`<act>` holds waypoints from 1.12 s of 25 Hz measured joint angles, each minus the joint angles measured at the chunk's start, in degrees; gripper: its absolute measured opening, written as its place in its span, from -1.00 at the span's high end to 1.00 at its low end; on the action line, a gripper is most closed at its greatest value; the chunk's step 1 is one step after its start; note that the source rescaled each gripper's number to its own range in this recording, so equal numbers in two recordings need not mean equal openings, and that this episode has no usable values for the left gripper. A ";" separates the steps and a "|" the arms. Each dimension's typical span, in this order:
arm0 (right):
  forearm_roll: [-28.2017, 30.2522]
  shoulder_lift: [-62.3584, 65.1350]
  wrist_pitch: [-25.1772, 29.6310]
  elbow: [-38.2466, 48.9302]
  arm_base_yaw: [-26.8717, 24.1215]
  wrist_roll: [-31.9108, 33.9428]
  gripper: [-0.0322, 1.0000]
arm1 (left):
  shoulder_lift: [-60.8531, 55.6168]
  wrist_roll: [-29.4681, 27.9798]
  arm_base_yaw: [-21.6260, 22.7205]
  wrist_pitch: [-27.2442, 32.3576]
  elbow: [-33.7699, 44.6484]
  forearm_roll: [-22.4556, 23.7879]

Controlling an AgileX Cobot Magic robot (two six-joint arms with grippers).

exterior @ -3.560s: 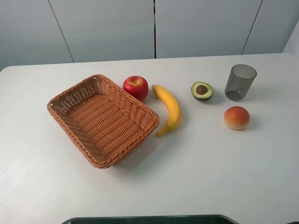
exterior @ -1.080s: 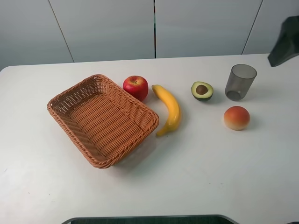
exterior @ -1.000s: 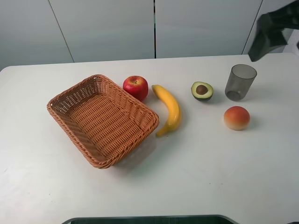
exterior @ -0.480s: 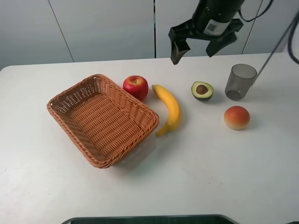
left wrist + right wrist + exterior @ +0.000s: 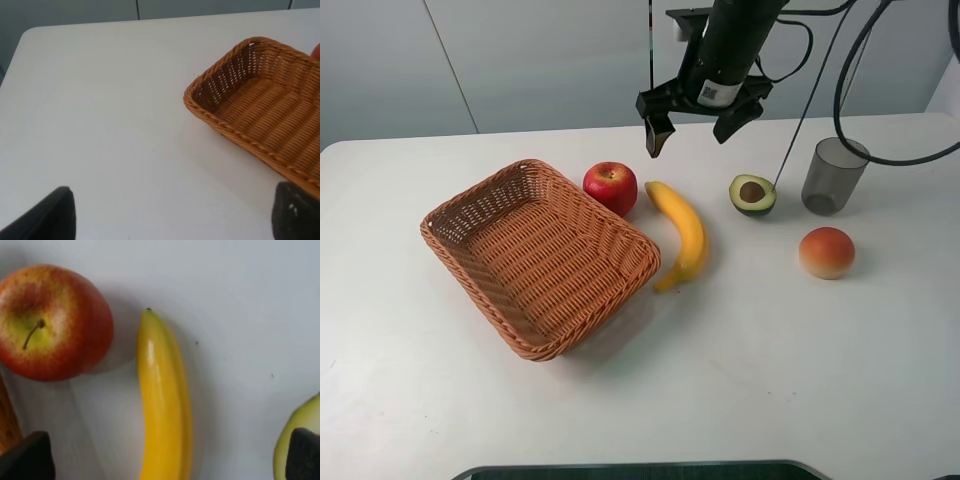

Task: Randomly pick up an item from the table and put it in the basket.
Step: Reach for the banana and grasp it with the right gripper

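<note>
The yellow banana (image 5: 684, 234) lies on the white table (image 5: 770, 350) just right of the wicker basket (image 5: 538, 256); it also shows in the right wrist view (image 5: 163, 405). My right gripper (image 5: 690, 125) hangs open above the banana's far end, between the red apple (image 5: 611, 187) and the avocado half (image 5: 753, 194). Its fingertips (image 5: 27, 457) frame the banana in the right wrist view. My left gripper (image 5: 170, 212) is open and empty over bare table, near the basket's corner (image 5: 260, 120). It is out of the exterior view.
An orange-red round fruit (image 5: 826, 252) and a grey translucent cup (image 5: 834, 176) stand at the right. The apple (image 5: 50, 322) nearly touches the banana's tip. The avocado half (image 5: 300, 440) sits at the edge of the right wrist view. A dark ledge (image 5: 640, 470) runs along the front.
My right arm has swung in from the far right and come down toward the banana's far end. The fruit and the basket have not moved.
</note>
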State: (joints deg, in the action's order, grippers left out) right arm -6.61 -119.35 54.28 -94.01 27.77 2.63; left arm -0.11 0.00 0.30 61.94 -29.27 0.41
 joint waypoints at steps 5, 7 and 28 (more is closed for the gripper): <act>0.62 -4.55 -1.75 -1.34 0.28 -0.78 -1.00 | 0.00 0.00 0.00 0.00 0.00 0.00; 1.10 -5.49 -2.34 -1.34 0.78 -1.57 -1.00 | 0.00 0.00 0.00 0.00 0.00 0.00; 1.10 -11.28 -5.47 -1.39 1.88 -6.33 -1.00 | 0.00 0.00 0.00 0.00 0.00 0.00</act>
State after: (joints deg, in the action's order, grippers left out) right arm -5.51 -130.63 48.81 -95.40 29.65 -3.70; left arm -0.11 0.00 0.30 61.94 -29.27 0.41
